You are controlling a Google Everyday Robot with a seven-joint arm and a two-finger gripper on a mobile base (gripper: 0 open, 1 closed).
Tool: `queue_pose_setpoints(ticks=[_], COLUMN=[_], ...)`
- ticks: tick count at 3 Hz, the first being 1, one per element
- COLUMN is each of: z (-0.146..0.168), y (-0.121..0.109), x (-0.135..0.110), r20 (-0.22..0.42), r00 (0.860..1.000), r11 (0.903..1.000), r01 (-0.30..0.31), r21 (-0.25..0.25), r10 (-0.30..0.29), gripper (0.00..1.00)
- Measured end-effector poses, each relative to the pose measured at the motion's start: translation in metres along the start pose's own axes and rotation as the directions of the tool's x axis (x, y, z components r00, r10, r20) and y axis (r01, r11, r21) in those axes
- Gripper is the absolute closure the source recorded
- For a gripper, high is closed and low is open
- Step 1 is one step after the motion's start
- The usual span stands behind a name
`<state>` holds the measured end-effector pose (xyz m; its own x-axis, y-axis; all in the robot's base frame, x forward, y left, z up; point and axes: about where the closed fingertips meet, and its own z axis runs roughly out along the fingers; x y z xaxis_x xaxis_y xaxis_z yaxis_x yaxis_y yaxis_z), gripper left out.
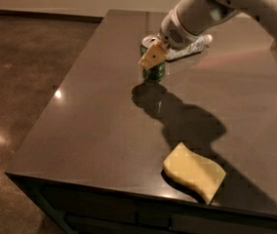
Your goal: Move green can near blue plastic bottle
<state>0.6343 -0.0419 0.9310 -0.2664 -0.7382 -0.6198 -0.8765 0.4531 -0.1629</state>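
Observation:
The green can (157, 71) stands upright at the far middle of the dark table (94, 126), its silver top partly covered. My gripper (151, 56) reaches down from the upper right and is shut on the can, with one tan finger (152, 57) across its front. The blue plastic bottle (193, 47) lies on its side just behind and to the right of the can, white cap pointing right, mostly hidden by my arm. I cannot tell whether the can rests on the table or hangs just above it.
A yellow sponge (194, 171) lies near the table's front edge on the right. My arm's shadow (187, 121) runs between the can and the sponge. The table's left edge drops to a brown floor (16, 82).

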Motion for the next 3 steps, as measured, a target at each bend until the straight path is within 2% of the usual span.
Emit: queue_pose_setpoints(ticks=[1,3], z=[-0.022,-0.027], y=[-0.042,-0.102], x=[0.016,0.048], r20=[-0.022,-0.053], r00=[0.997,0.983], r11=[0.9951,0.9753], r01=[-0.065,-0.169], r21=[0.075,0.143], r10=[0.067,0.178], gripper=[1.00,1.00])
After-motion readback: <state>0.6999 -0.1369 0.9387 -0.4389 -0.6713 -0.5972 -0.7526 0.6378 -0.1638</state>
